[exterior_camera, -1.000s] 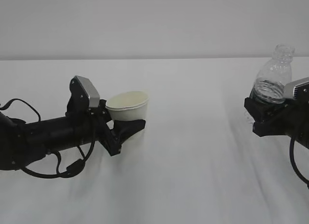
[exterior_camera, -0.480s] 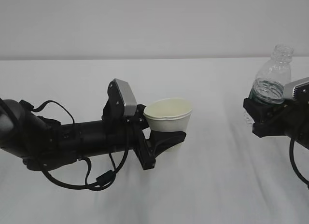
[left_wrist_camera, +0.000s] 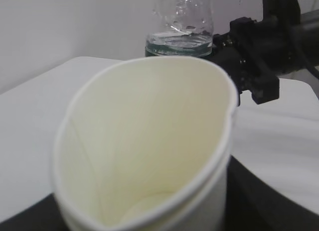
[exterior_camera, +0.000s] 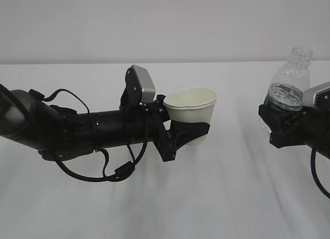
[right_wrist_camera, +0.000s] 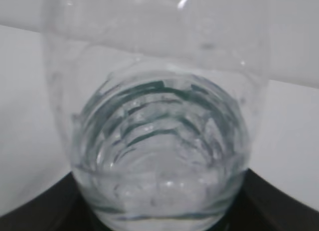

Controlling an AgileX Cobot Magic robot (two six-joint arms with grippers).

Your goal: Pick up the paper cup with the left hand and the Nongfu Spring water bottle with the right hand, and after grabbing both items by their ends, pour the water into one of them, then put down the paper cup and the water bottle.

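White cloth covers the table (exterior_camera: 170, 208) under a bare pale wall. The left hand (exterior_camera: 188, 132) clasps the paper cup (exterior_camera: 192, 111) low on its body, upright and empty. Well off to its right, the right hand (exterior_camera: 281, 126) grips the Nongfu Spring water bottle (exterior_camera: 290, 84), whose open mouth should come over the cup's rim before a slow tilt.

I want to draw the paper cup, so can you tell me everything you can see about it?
The paper cup is small, white and plain, wider at the top than at the bottom, with a rolled rim. Its inside is pale cream, has a seam line, and looks empty. The rim is squeezed a little out of round. It stands roughly upright, held off the table by the left tool, whose black fingers clamp its lower part. The bottle is off to its right, not touching it.
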